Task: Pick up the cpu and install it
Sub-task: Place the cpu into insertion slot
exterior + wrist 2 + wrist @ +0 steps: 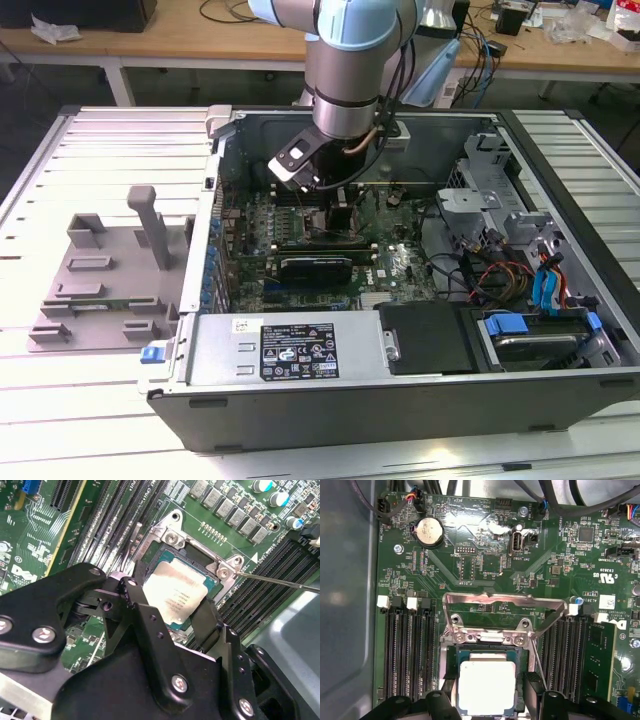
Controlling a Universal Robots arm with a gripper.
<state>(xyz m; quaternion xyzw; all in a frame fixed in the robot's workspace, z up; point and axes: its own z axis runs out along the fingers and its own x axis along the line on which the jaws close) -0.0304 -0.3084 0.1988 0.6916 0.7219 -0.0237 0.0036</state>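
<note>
1. Leftward on the desk (60, 400) lies a grey fixture tray (100, 270).
2. Right of it, the gripper (339, 218) reaches into the open computer case (300, 400).
3. Its jaws stand open around the cpu (486, 687); the cpu sits between them in the motherboard socket (451, 665).

Robotics laboratory: an opened computer case (400, 400) on a slatted metal surface (110, 150), a cable-strewn wooden surface (220, 35) behind, robot arm (350, 70) above.
</note>
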